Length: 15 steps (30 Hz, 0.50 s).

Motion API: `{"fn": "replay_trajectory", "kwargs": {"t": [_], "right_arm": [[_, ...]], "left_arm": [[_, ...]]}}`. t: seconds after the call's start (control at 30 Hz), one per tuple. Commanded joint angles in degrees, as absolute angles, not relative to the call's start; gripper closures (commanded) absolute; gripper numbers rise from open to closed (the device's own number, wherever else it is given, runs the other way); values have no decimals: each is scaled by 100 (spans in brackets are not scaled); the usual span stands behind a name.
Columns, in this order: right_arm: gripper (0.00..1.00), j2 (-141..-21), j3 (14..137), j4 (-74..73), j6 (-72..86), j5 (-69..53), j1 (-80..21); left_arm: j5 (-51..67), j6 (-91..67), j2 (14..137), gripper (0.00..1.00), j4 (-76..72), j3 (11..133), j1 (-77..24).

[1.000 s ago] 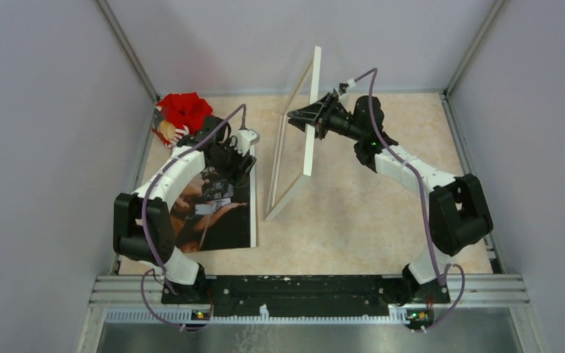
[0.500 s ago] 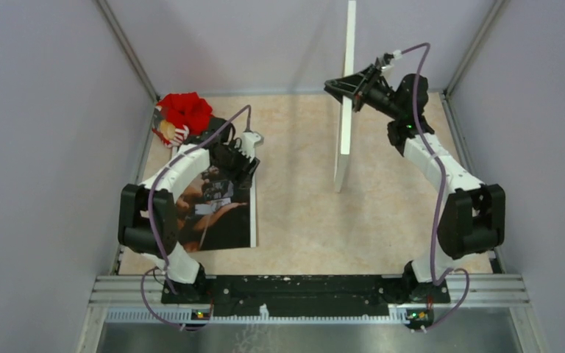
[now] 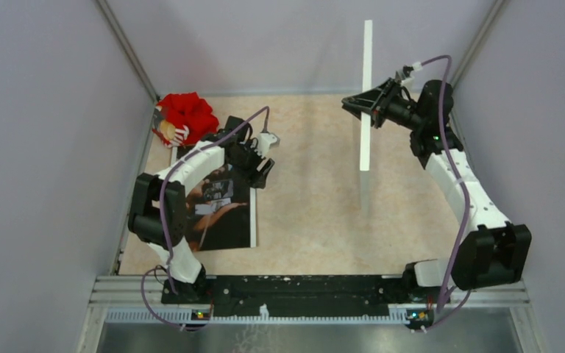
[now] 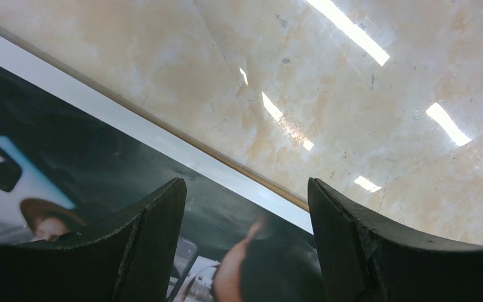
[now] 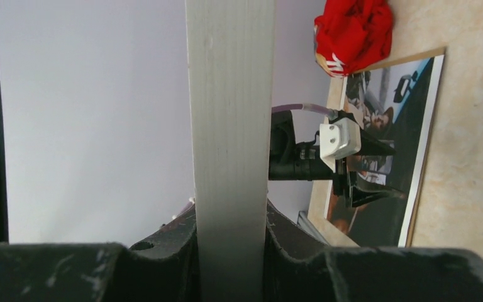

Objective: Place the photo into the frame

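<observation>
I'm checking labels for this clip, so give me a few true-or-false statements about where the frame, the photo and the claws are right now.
1. The right claw is shut on the thin white-railed rectangular frame. True.
2. The frame lies flat. False: it is held upright, edge-on to the overhead camera.
3. The left claw grips the glossy dark photo. False: its jaws stand open over the photo's white border.
4. A crumpled red cloth lies at the far left corner. True.
5. The photo sits inside the frame. False: it lies flat at the left, apart from the frame.
</observation>
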State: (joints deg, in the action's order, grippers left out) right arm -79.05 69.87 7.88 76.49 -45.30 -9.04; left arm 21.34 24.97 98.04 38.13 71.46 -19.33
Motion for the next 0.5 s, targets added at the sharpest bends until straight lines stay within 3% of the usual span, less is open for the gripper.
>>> {"fn": "replay_trajectory", "kwargs": {"t": [0.0,0.17,0.33,0.47], "right_arm": [[100,-7159,7046,581,7218,-4531,-533],[100,-6987,6206,1627,7981,-4786,-418],[100,-6864,6110,1534,7941,-4969,-274],[100,-6839,5536,2578,8652,-5203,-148]], "left_arm": [[2215,2457,9784,22,3592,7256,-1950],[2138,2483,9625,22,3604,7162,-1950],[2083,2508,9522,22,3621,7153,-1950],[2066,2498,9501,22,3619,7146,-1951]]}}
